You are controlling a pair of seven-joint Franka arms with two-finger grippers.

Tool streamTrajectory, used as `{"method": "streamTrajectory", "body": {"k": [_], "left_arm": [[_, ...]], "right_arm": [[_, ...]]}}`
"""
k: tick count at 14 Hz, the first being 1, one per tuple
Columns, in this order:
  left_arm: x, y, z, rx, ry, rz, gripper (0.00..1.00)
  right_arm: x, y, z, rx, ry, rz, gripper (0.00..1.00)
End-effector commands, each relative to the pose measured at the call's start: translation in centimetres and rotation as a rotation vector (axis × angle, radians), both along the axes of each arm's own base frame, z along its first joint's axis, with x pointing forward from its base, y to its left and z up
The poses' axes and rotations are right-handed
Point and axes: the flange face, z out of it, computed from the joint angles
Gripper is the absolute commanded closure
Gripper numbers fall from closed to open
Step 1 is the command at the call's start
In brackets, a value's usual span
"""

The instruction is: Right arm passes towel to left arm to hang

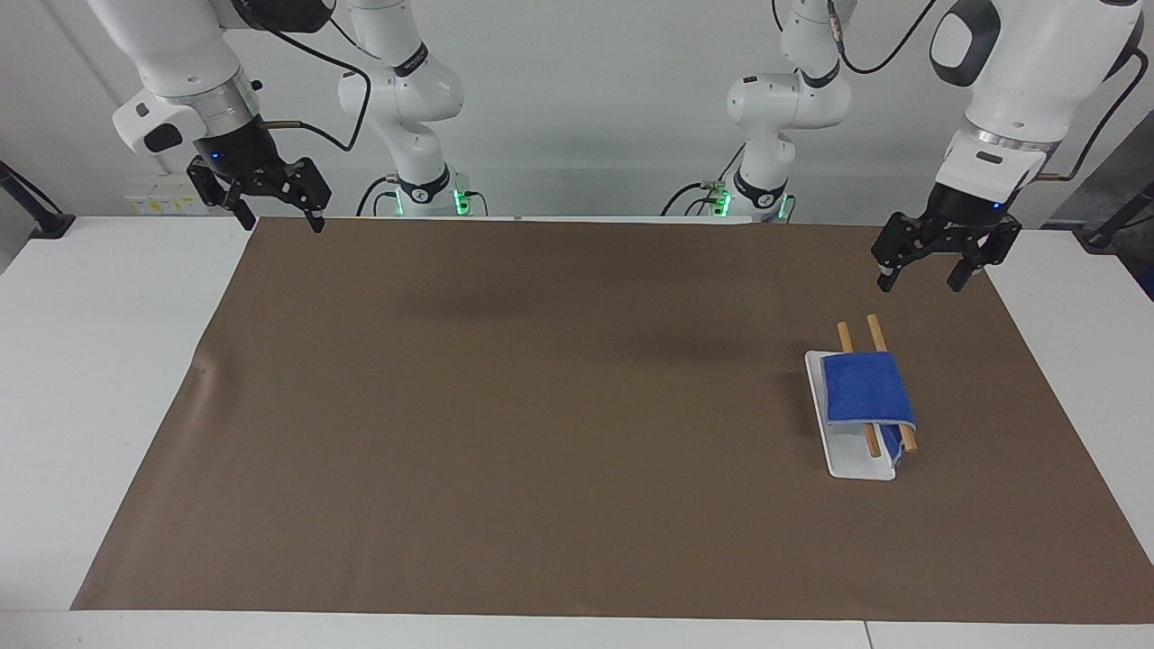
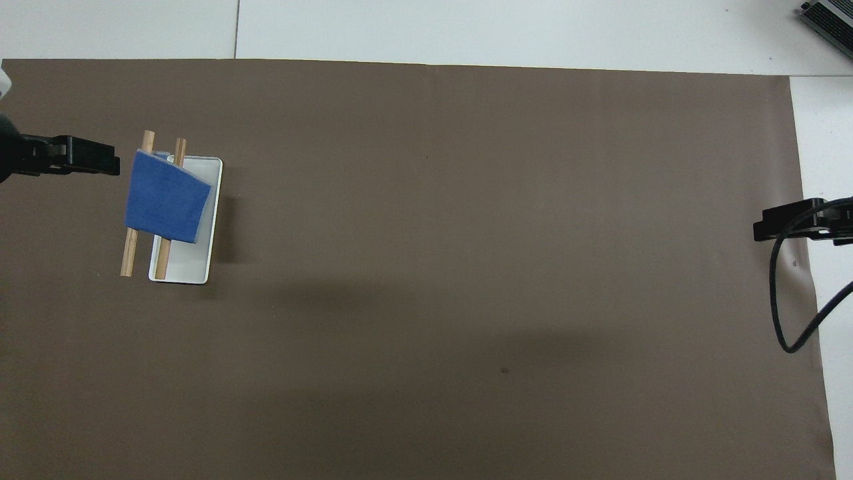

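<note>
**Towel hung on rack; both grippers clear of it**

Towel [image 1: 865,388] first: you have it draped over the two wooden rods [image 1: 873,332] of the white rack [image 1: 852,464], toward the left arm's end of the table [image 1: 54,379]. Nothing is gripping it. Its folded edge runs across the rods, and the rods' long axis runs roughly from the robots outward, so the cloth hangs down on either side of them.

Grippers and rack:
- Right gripper [image 1: 261,194] hangs in the air over the brown mat at the right arm's end, fingers spread, nothing in them. This arm waits, well apart from the towel.
- Left gripper [image 1: 933,257] is over the mat's edge strip, above and, in the overhead picture, just left of the rods, level with the towel. Its fingers are spread and hold nothing.
- Rack and towel lie to the right of that gripper in the overhead picture, across the rods' line.

Judgement: the hang looks complete. If you need a correction, the left arm is the nearer one by far; approach along the rod axis, coming down onto the towel's top fold.
</note>
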Motion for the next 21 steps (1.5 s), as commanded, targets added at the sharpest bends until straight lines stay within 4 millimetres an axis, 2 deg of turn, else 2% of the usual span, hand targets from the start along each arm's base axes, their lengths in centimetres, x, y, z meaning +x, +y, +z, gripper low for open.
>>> {"method": "streamTrajectory", "body": {"k": [1, 2, 5, 7, 8, 17, 21], "left_arm": [[-1.4, 0.7, 1.3, 0.031, 0.071, -0.082, 0.00], [-2.5, 0.7, 2.1, 0.029, 0.074, -0.090, 0.00], [-3.9, 0.2, 1.6, 0.033, 0.167, -0.102, 0.00], [-4.7, 0.7, 1.2, 0.035, 0.228, -0.094, 0.00], [-5.3, 0.7, 1.7, 0.036, 0.236, -0.095, 0.00], [-5.4, 0.3, 1.4, 0.033, 0.244, -0.102, 0.00], [-5.7, 0.1, 2.1, 0.022, 0.226, -0.102, 0.00]], "right_arm": [[0.0, 0.2, -0.1, 0.010, 0.013, -0.017, 0.00], [0.0, 0.4, -0.3, 0.010, 0.018, -0.017, 0.00], [-0.1, 0.4, -0.3, 0.011, 0.016, -0.010, 0.00], [-0.1, 0.3, -0.2, 0.011, 0.015, -0.011, 0.00], [-0.1, 0.3, -0.2, 0.011, 0.015, -0.011, 0.00], [-0.1, 0.3, -0.3, 0.011, 0.016, -0.010, 0.00], [-0.1, 0.2, -0.3, 0.011, 0.016, -0.011, 0.00]]}}
